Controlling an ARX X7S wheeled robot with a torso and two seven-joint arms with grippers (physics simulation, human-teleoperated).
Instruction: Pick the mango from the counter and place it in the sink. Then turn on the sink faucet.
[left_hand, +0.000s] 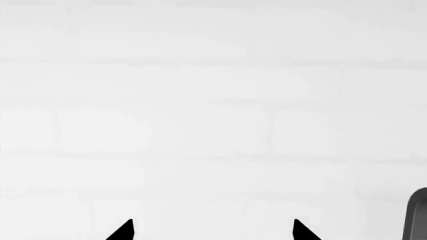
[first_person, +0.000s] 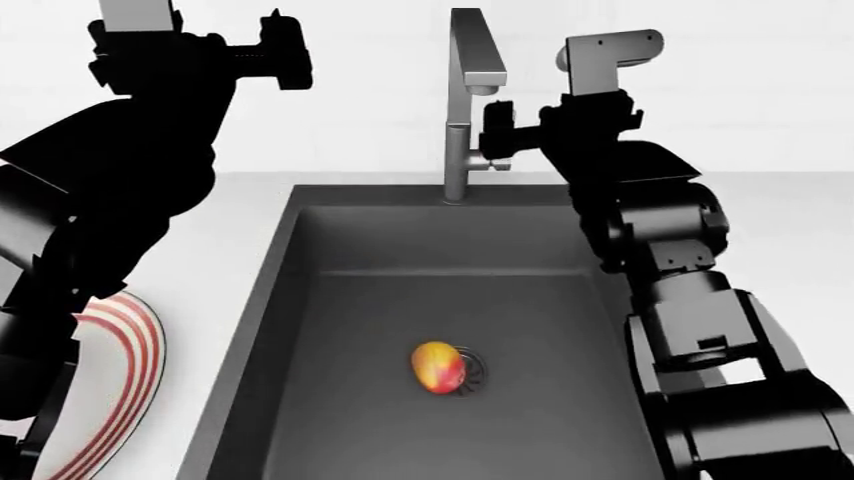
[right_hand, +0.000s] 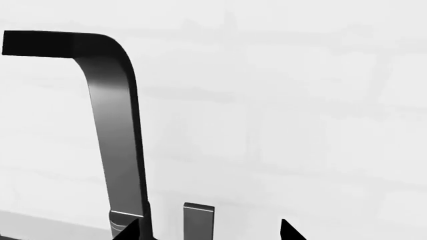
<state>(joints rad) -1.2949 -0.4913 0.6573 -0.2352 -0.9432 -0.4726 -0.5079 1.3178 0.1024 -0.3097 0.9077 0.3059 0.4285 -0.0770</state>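
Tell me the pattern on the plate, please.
Red and white curved stripes on the plate, best in the head view.

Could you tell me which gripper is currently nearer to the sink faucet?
The right gripper: it sits right beside the sink faucet, its fingers flanking the lever handle. The left gripper is raised well off to the faucet's left.

Light: bright, flat, even in all views; no clear source.
Wall (left_hand: 213, 100): near blown-out white, brick joints barely show.
Counter (first_person: 254, 215): washed out, edge vs wall faint.
Shadows: soft, weak; slight dark patch under mango (first_person: 438, 367) in sink (first_person: 287, 300).
Arms: pure black, no surface detail.
Faucet (right_hand: 113, 130): smooth grey gradient, soft sheen, no hard glare.
Sharpness: all crisp, no blur, no edge distortion.
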